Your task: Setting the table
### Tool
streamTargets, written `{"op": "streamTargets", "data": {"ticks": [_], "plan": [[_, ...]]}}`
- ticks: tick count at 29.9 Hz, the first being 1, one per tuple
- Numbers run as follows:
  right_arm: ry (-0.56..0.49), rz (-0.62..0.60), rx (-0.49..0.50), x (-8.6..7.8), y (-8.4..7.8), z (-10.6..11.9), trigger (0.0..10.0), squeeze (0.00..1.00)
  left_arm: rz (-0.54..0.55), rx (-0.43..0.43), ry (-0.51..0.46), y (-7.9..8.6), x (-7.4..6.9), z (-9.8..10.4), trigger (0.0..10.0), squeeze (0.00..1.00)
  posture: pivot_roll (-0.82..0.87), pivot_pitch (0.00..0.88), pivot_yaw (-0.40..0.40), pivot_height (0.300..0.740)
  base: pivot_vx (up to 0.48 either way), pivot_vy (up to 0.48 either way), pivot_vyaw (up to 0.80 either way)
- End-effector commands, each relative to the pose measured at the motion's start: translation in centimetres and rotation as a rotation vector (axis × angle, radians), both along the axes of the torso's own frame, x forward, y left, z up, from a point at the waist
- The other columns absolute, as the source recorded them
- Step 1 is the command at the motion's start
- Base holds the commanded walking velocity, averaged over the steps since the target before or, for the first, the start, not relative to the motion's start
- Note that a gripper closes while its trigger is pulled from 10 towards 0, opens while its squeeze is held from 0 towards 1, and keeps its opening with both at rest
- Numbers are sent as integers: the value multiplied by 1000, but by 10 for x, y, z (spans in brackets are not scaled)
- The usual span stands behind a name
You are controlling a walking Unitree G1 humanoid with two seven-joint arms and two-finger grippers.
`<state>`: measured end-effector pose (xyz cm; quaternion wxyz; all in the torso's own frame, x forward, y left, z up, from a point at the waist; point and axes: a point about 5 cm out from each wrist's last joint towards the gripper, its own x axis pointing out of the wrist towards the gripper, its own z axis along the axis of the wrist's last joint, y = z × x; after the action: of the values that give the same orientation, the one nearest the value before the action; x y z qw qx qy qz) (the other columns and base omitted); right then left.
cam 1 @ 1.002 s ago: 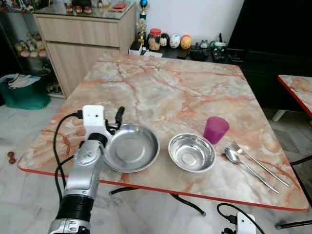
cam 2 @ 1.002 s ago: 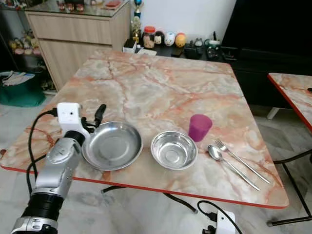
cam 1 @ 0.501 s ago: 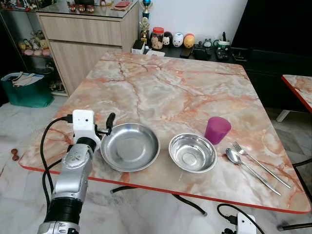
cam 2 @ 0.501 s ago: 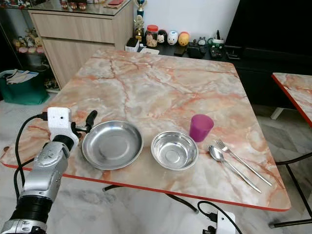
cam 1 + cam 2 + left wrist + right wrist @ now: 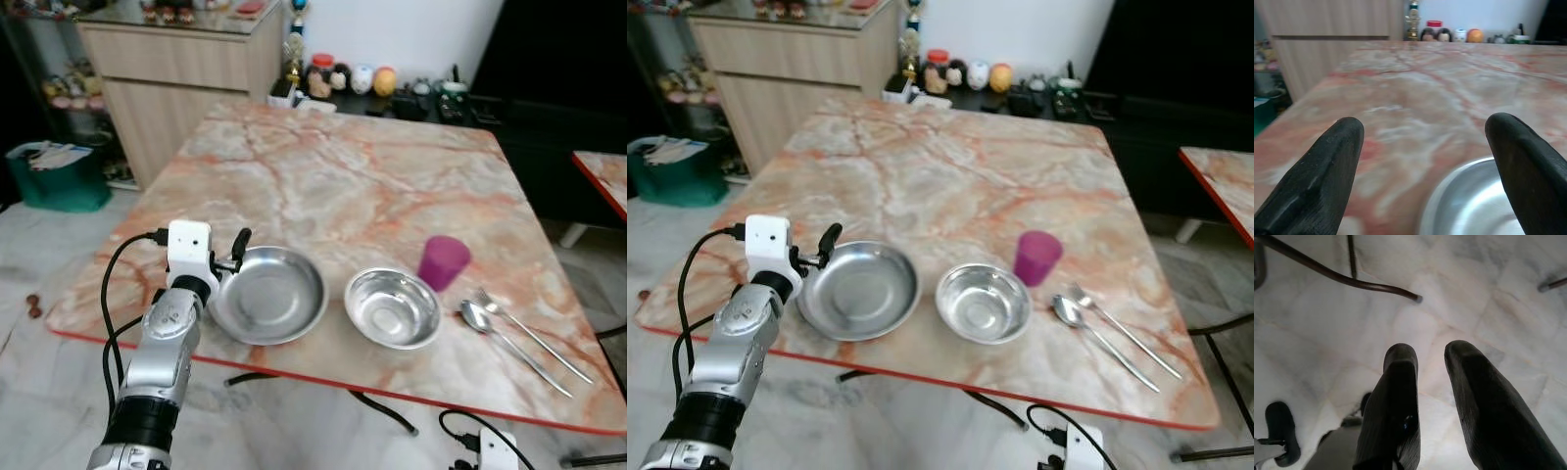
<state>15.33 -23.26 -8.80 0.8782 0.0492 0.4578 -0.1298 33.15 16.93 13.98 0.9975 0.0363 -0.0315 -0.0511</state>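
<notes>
Left hand (image 5: 1422, 161) spread wide beside plate (image 5: 266, 294) rim, plate cropped in wrist view, right hand (image 5: 1430, 357) narrow.

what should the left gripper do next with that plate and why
Probably ease the left gripper forward and down so its open fingers straddle the near-left rim of the steel plate, then close. The wrist view shows the fingers spread wide with the rim just ahead between them, nothing held. The bowl sits apart on the plate's right, so it should not interfere.
</notes>
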Motion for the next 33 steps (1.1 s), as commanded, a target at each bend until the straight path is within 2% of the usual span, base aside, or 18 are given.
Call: {"op": "streamTargets", "data": {"ticks": [1,6,9,14,18,25,28,33], "plan": [[15,14,4,-1,3,-1,10000,0,-27,29,-5,-5,1,0,10000,0,108,0,-86,740,0,0,0],[15,15,4,-1,3,-1,10000,0,-50,-3,14,-12,1,-3,10000,0,106,0,-86,740,0,96,0],[14,14,4,-1,3,-1,10000,0,-61,1,8,-15,1,-2,10000,0,106,0,-86,740,0,467,0],[15,18,3,0,3,-1,10000,0,-78,9,1,-17,1,-1,10000,0,108,0,-87,740,0,0,0],[16,19,2,0,3,-1,10000,0,-110,-10,49,-20,0,-5,10000,0,108,0,-87,740,0,0,0],[18,20,2,-1,3,-1,10000,0,-164,-94,237,-32,-2,-21,10000,0,108,0,-87,740,0,0,0],[15,11,3,0,3,-1,10000,0,-176,-62,321,-36,-3,-31,10000,0,114,0,-87,740,0,0,0],[15,4,3,-1,4,-1,10000,0,-164,-62,326,-39,-4,-31,10000,0,110,0,-83,740,0,0,0]]}}
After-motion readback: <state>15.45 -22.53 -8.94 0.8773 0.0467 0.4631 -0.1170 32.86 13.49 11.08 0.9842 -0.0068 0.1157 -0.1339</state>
